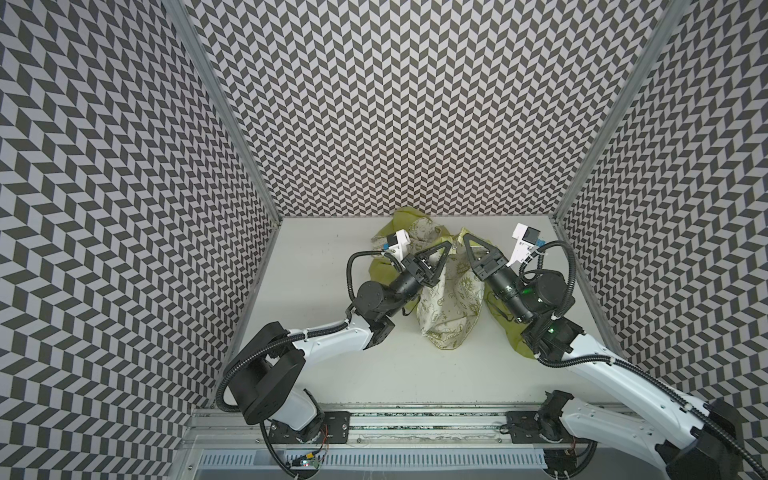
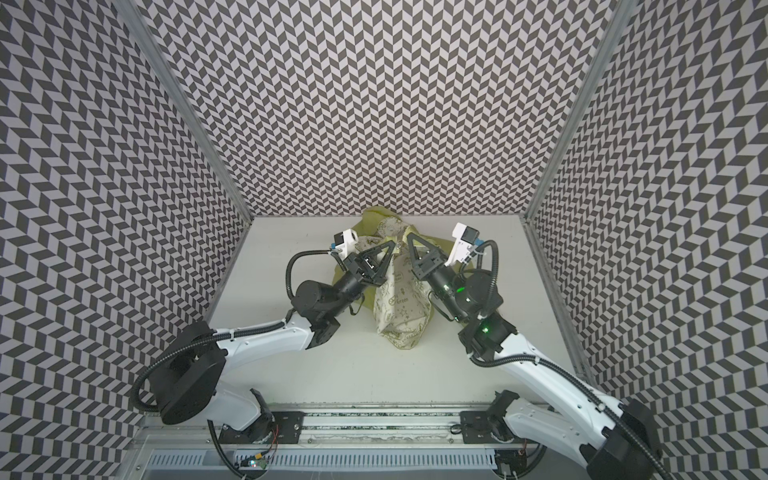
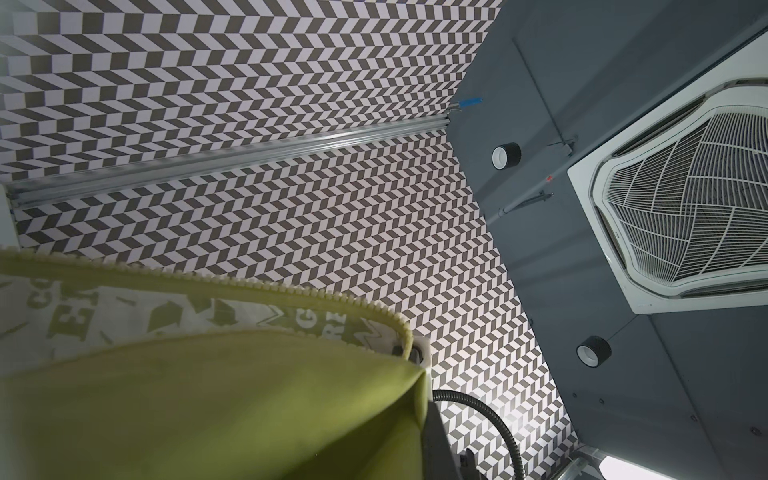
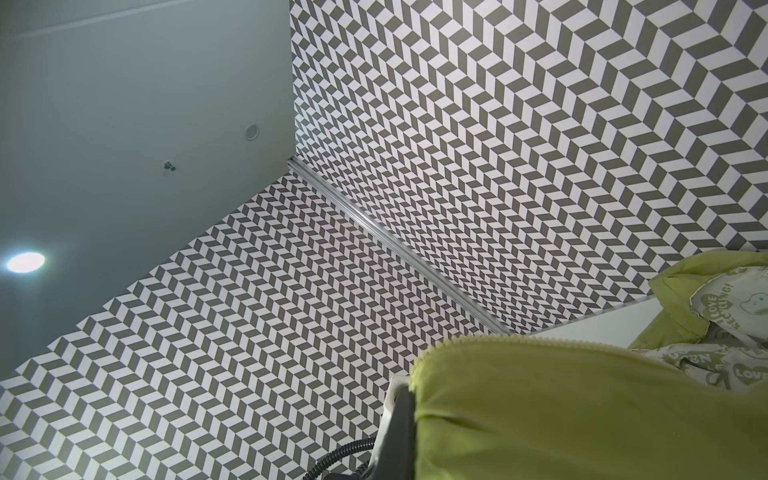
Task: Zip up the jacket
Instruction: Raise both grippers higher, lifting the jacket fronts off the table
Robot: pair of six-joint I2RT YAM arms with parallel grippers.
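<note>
Garment under inspection: small olive-lime green thin fabric hooded jacket (image 1: 449, 299) (image 2: 399, 303), hanging open from both grippers above the white tabletop (image 1: 332, 332) just below the middle of the frame in both top views, close to the far chevron-patterned wall (image 1: 415, 104). Cream lining printed with green doodles faces up between the two arms. Zipper unjoined.

Left black parallel gripper (image 1: 447, 246) (image 2: 392, 247): jaws pressed together, pinching one front edge of the jacket. In the left wrist view green fabric (image 3: 208, 415) drapes over the gripper across the lower left, and a row of pale green zipper teeth (image 3: 291, 291) runs to the fingertip.

Right black parallel gripper (image 1: 466, 237) (image 2: 409, 237): jaws pressed together, pinching the opposite front edge. In the right wrist view the fabric (image 4: 582, 415) fills the lower right, zipper teeth (image 4: 540, 338) along its upper border.

Gripper tips stand near each other, apart, both pointing toward the far wall.
</note>
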